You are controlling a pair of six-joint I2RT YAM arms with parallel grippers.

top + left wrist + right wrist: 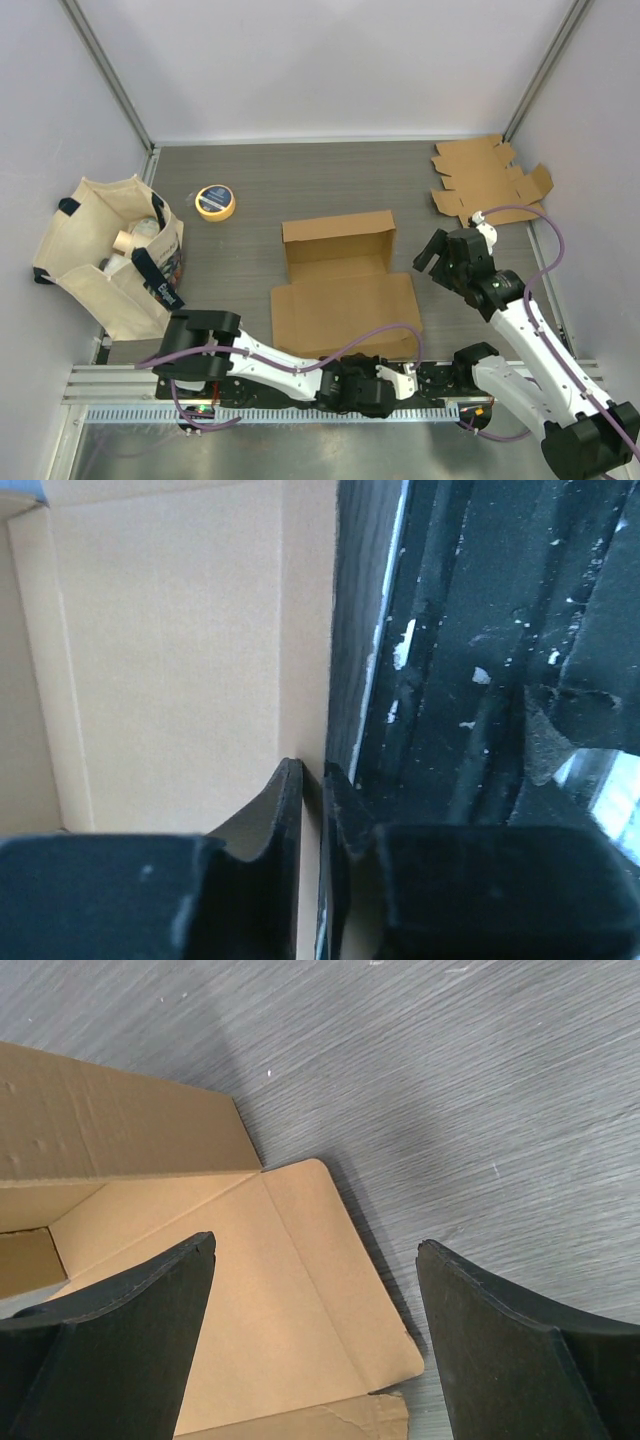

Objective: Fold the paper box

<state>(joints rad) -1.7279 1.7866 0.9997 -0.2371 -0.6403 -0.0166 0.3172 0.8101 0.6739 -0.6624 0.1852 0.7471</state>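
The paper box (345,300) lies open in the middle of the table, its back wall folded up and its front panel flat. My left gripper (412,368) reaches along the near edge to about the middle of the box's front edge. In the left wrist view the left gripper (310,768) has its jaws nearly together, with a thin strip of the box's (170,650) edge flap between them. My right gripper (432,255) hovers open over the box's right side. In the right wrist view the right gripper (315,1242) stands wide above a rounded side flap of the box (300,1290), with nothing held.
A roll of yellow tape (215,201) lies at the back left. A canvas tote bag (110,255) with items inside stands at the left. A flat cardboard blank (490,178) lies at the back right. A metal rail (120,385) runs along the near edge.
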